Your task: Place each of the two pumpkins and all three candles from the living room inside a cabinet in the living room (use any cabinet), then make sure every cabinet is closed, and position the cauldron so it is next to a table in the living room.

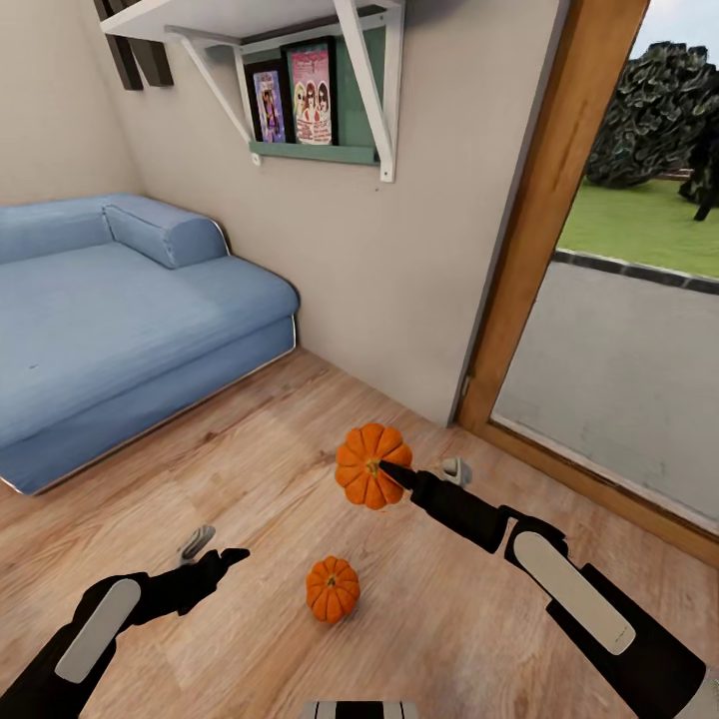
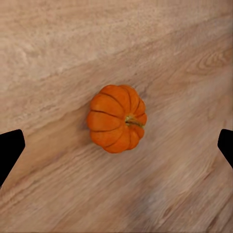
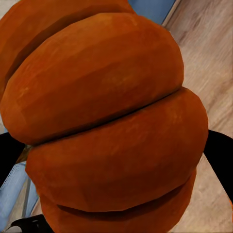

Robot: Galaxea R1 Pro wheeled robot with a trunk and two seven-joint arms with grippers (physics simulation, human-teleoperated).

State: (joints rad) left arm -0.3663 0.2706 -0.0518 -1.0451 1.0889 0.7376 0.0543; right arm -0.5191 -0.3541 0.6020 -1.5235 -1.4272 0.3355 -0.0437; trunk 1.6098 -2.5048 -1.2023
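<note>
Two orange ribbed pumpkins show in the head view. One pumpkin [image 1: 359, 454] hangs above the wooden floor with my right gripper [image 1: 384, 471] shut on it near its stem. In the right wrist view that pumpkin [image 3: 107, 126] bulges close up between the black fingers [image 3: 221, 155]. The other pumpkin [image 1: 333, 587] lies on the floor, to the right of my left gripper [image 1: 232, 555]. In the left wrist view it [image 2: 117, 118] sits below the open fingertips [image 2: 10, 148], which stand wide apart and touch nothing. The candles, cabinet, table and cauldron are out of view.
A blue sofa [image 1: 110, 320] fills the left side against the wall. A white wall shelf with framed pictures [image 1: 300, 100] hangs above. A wooden-framed glass door [image 1: 539, 250] runs along the right, with lawn outside. Bare wood floor [image 1: 250, 469] lies around both arms.
</note>
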